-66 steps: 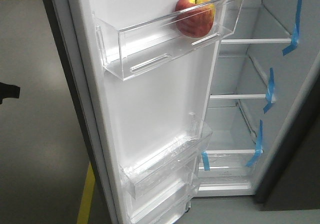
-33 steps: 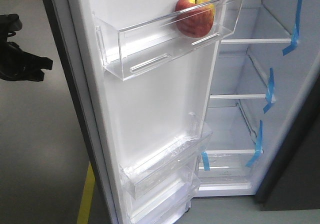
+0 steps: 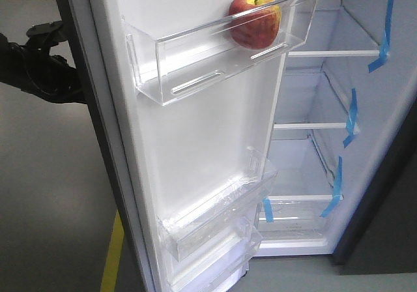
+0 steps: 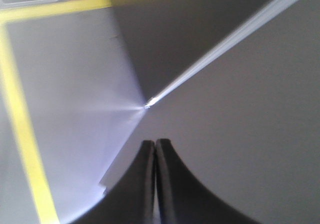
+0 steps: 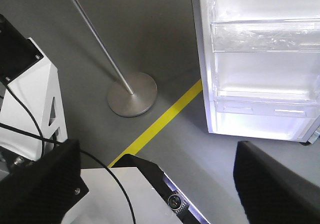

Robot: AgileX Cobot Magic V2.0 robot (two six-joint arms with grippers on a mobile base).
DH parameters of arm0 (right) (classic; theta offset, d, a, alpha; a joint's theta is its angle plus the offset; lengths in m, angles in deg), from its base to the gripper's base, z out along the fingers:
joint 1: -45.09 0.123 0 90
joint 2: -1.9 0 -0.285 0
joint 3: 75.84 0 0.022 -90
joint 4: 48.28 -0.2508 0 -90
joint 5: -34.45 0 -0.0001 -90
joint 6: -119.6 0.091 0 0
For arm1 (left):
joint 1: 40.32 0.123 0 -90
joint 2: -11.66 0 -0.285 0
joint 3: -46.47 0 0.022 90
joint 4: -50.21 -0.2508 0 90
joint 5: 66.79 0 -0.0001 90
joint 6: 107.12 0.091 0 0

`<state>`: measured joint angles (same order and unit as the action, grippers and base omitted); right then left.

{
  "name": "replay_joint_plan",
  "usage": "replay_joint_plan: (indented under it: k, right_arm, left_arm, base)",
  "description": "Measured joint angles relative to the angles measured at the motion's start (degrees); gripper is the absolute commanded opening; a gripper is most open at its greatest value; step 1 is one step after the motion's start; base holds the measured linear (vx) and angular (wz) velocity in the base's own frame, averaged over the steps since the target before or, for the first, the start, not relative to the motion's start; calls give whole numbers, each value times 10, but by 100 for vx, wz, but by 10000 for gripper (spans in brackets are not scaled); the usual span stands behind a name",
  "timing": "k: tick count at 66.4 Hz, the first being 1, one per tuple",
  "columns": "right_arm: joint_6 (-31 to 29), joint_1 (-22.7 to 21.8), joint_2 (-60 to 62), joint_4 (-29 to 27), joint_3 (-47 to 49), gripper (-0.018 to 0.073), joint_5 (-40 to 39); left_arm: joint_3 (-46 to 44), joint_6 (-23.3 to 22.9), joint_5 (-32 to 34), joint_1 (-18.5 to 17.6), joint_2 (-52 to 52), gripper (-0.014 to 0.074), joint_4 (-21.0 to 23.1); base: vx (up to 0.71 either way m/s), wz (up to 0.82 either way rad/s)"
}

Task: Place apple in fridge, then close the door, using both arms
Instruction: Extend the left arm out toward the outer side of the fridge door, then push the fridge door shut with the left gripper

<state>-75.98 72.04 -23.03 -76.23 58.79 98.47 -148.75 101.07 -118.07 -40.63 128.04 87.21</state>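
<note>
Spot apple (image 3: 254, 21) in top door bin (image 3: 189, 80), so placing prob done. Now find left arm (image 3: 39, 70) up behind door (image 3: 195, 148), barely in shot 1 s ago. Read left gripper (image 4: 154, 144) as pinched shut w/ nothing in it, right gripper (image 5: 157, 151) as spread wide. Looks like door push next.

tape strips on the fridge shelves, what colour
Blue; the tape strips show best in the exterior front-facing view.

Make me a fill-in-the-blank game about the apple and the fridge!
Of the door's clear bins, the apple sits in the ____ one. The door stands ____, showing the shelves inside. The tape strips on the shelves are ____. The left gripper is ____, fingers touching.
Missing words: top, open, blue, shut.
</note>
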Motion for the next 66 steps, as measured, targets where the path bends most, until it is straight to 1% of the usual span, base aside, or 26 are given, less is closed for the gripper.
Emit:
replay_joint_plan:
  k: [11,22,35,41,47,60,66]
  right_arm:
    - [0,0,0,0,0,594,0]
    - [0,0,0,0,0,594,0]
    - [0,0,0,0,0,594,0]
    - [0,0,0,0,0,594,0]
    - [0,0,0,0,0,594,0]
    - [0,0,0,0,0,594,0]
    - [0,0,0,0,0,594,0]
  left_arm:
    - [0,7,-11,-30,0,-6,2]
    - [0,22,-21,-70,0,-6,4]
    - [0,33,-21,-115,0,-6,23]
    - [0,48,-21,-137,0,-6,43]
    - [0,62,-21,-162,0,-6,73]
    - [0,103,-11,-213,0,-6,151]
    - [0,127,2,-244,0,-6,189]
  base:
    - [0,0]
    - [0,0]
    - [0,0]
    - [0,0]
    - [0,0]
    - [0,0]
    - [0,0]
